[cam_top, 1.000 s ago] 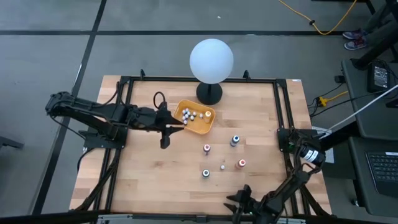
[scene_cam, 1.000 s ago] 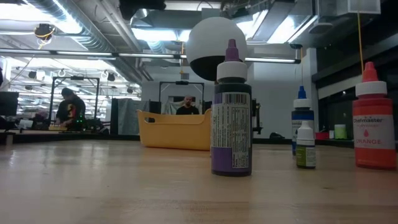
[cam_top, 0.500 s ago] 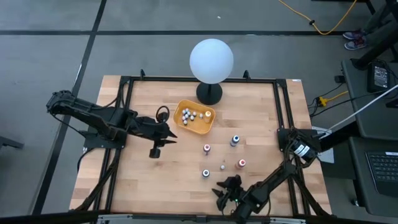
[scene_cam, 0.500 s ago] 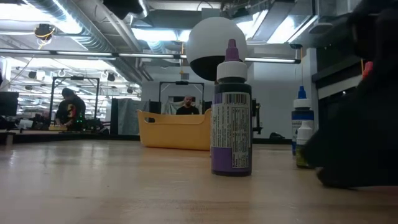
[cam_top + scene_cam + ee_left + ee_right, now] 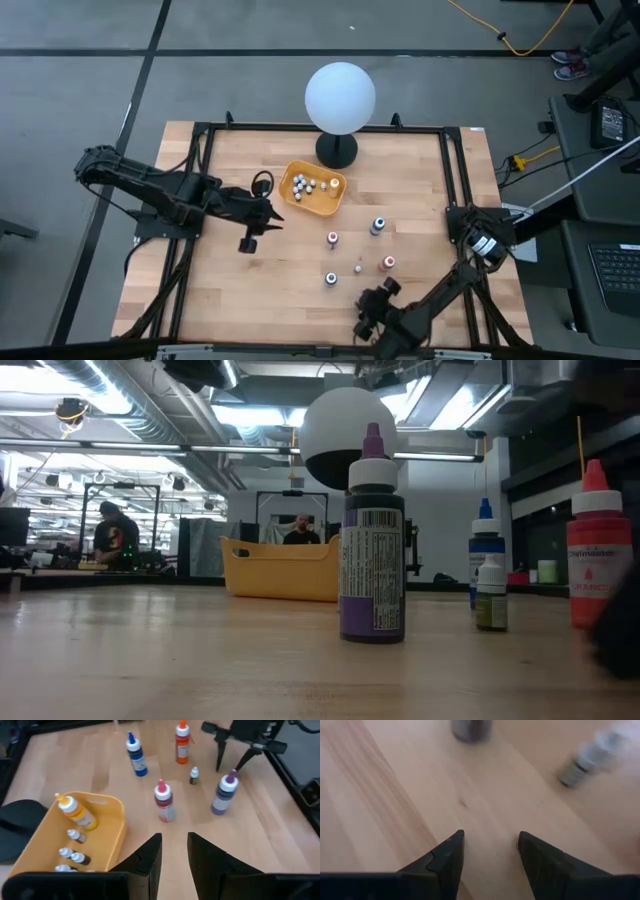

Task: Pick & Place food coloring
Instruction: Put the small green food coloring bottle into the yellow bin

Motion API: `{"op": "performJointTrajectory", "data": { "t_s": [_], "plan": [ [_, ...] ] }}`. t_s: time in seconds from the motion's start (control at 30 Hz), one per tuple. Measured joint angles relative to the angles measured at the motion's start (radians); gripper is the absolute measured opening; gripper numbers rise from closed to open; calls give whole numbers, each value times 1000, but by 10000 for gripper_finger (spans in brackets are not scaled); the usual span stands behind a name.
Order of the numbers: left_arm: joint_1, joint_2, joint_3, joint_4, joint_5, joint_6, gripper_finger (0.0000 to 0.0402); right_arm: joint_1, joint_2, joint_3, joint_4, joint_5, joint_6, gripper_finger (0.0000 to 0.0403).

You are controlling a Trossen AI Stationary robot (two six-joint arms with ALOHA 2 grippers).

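R hand (image 5: 374, 303) has swung in toward the loose food coloring (image 5: 358, 268) on the worktop (image 5: 290, 270), fingers parted, empty. L hand (image 5: 258, 226) has backed off the tray (image 5: 322, 208), slightly open, empty. Next pick looks imminent.

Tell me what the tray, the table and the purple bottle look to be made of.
Tray: seemingly plastic, smooth matte yellow-orange, with moulded rounded walls. Table: wood, light boards with visible grain and seams. Purple bottle: probably plastic, dark body with a printed paper-like label and a pale purple cap.

Yellow tray (image 5: 107, 827). Purple bottle (image 5: 373, 546), orange bottle (image 5: 598, 550), blue bottle (image 5: 135, 756). White globe (image 5: 340, 96), black base (image 5: 336, 151). Light wood table (image 5: 250, 290).
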Motion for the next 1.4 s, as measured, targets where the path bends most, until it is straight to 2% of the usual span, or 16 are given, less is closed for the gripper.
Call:
{"op": "performJointTrajectory", "data": {
  "t_s": [0.07,0.17,0.53,0.67,0.87,1.4],
  "plan": [
    [10,0,0,6,-10,-11,88,23,0,-5,-39,26,58,191],
    [23,0,0,18,-20,-37,88,43,-4,-50,-6,45,128,193],
    [22,0,0,61,-51,-151,88,8,-14,-164,133,134,96,198],
    [10,0,0,61,-54,-159,88,1,-15,-191,194,175,90,227],
    [10,0,0,61,-68,-158,88,-29,-13,-191,154,171,99,272],
    [10,0,0,60,-70,-137,88,-129,-15,-196,139,193,83,266]
  ]
}}
